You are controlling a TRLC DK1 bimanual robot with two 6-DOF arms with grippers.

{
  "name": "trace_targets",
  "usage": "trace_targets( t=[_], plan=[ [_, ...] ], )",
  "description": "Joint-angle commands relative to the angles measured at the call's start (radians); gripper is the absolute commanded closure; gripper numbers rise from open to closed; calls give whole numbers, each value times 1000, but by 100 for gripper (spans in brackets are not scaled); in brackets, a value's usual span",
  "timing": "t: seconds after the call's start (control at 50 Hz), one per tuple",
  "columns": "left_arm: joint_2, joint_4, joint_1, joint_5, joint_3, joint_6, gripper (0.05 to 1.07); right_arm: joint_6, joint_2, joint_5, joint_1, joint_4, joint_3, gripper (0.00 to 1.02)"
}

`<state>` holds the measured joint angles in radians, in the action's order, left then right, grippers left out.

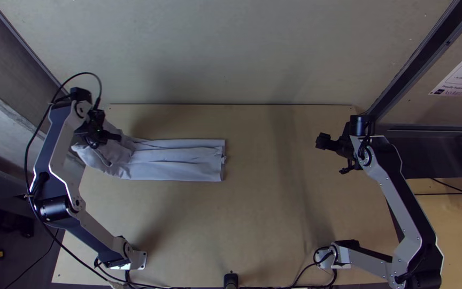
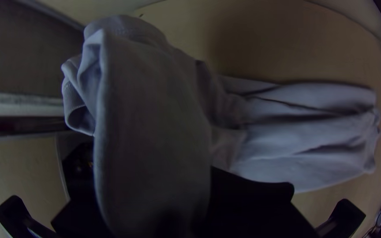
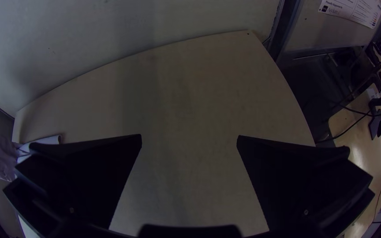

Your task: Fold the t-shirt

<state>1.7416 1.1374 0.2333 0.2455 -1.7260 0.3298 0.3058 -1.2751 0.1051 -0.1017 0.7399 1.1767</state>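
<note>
Left pincer grips t-shirt, hiding part of table.

Pale t-shirt, narrowly folded, one end bunched

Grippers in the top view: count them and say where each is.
2: the left gripper, at the bunched end of the t-shirt, and the right gripper, over the table's right side.

1. Light wooden tabletop.
2. Pale panel beyond its far edge.
3. Dark beam, slanting, top view's upper right.
4. Printed sheet near the beam.
5. Thin black cables, far right.
</note>
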Motion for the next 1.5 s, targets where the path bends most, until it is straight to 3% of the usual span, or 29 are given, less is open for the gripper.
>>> trace_targets(
  t=[0.0, 0.3, 0.62, 1.3, 1.34, 1.38, 1.46, 1.48],
  plan=[
    [-67, 61, -92, 41, -49, -31, 104, 15, 23, -1, 14, -13, -34, 3],
    [-54, 136, -338, 147, -96, -183, 104, 12, 43, -1, 46, -13, -57, 3],
    [95, 246, -560, 176, -238, -342, 104, 4, 60, -1, 96, -16, -81, 3],
    [329, 254, -827, 155, -311, -474, 103, -33, 79, -1, 169, -39, -150, 3],
    [342, 254, -838, 146, -313, -476, 93, -33, 79, -1, 168, -42, -155, 3],
    [354, 255, -848, 129, -311, -476, 74, -33, 79, -1, 168, -47, -161, 3],
    [383, 255, -873, 127, -316, -477, 7, -33, 80, -1, 165, -56, -173, 3],
    [392, 254, -879, 129, -323, -483, 9, -33, 80, -1, 163, -60, -178, 3]
  ],
)
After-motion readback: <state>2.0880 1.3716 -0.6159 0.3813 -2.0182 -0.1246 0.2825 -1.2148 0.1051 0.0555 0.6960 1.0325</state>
